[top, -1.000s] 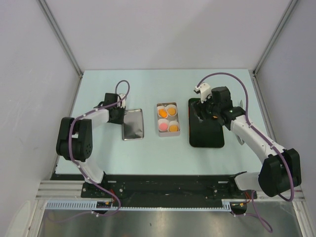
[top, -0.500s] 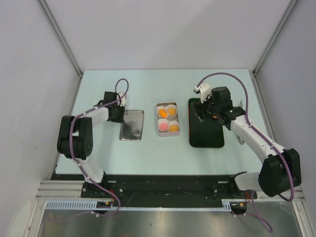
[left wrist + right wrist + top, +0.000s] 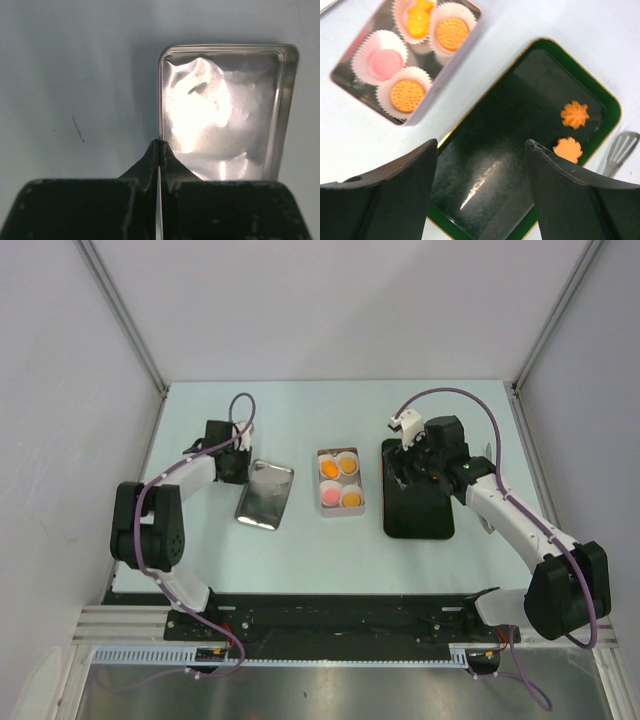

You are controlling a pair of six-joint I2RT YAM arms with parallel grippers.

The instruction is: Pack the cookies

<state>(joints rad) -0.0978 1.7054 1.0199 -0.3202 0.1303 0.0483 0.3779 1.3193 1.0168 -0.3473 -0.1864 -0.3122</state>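
Pale green table [image 3: 320, 565], white walls on 3 sides; 3 metal pieces lie across its middle. At left the lid [image 3: 265, 498] sits hollow side up, its long axis slanted, with the near end swung left and the far end leaning toward the tin [image 3: 341, 513]. The left gripper [image 3: 159, 150] is pinched tight on the rim at the lid's left long side. The tin, at centre, has its long axis running near to far. It holds 4 cookies [image 3: 406, 95] flat in paper cups [image 3: 367, 47], 2 by 2: a pink cookie [image 3: 385, 64] near left, the others orange. Just right of it and parallel lies the tray [image 3: 418, 518]. On it 2 orange flower cookies [image 3: 575, 114] lie flat by the corner nearest a spatula [image 3: 620, 147]. The right gripper [image 3: 481, 150] hangs over the tray's far end, jaws wide and empty.
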